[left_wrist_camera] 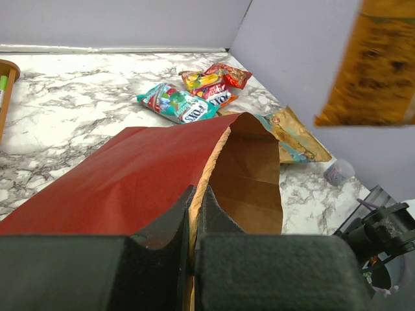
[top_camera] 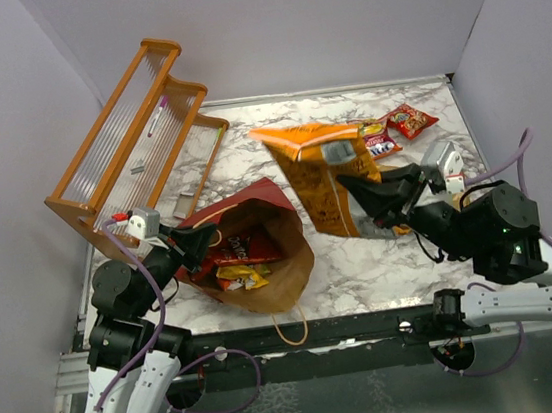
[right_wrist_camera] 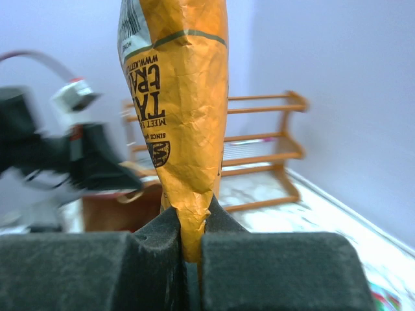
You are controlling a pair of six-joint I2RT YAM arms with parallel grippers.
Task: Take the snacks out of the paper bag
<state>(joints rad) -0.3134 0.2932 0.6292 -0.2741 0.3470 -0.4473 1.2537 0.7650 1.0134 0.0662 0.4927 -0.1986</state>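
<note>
The red paper bag (top_camera: 254,234) lies on its side with its brown mouth open; red and yellow packets (top_camera: 240,261) show inside. My left gripper (top_camera: 200,244) is shut on the bag's rim, seen close in the left wrist view (left_wrist_camera: 193,201). My right gripper (top_camera: 360,196) is shut on the edge of the orange chip bag (top_camera: 321,176) and holds it above the table; the bag (right_wrist_camera: 178,97) hangs upright from the jaws in the right wrist view. Small snack packets (top_camera: 398,129) lie at the far right, also in the left wrist view (left_wrist_camera: 194,97).
A wooden rack (top_camera: 132,143) stands tilted at the back left. The marble table (top_camera: 363,256) has purple walls on three sides. A twine handle (top_camera: 293,327) hangs over the near edge. A brown and teal packet (left_wrist_camera: 292,136) lies by the bag's mouth.
</note>
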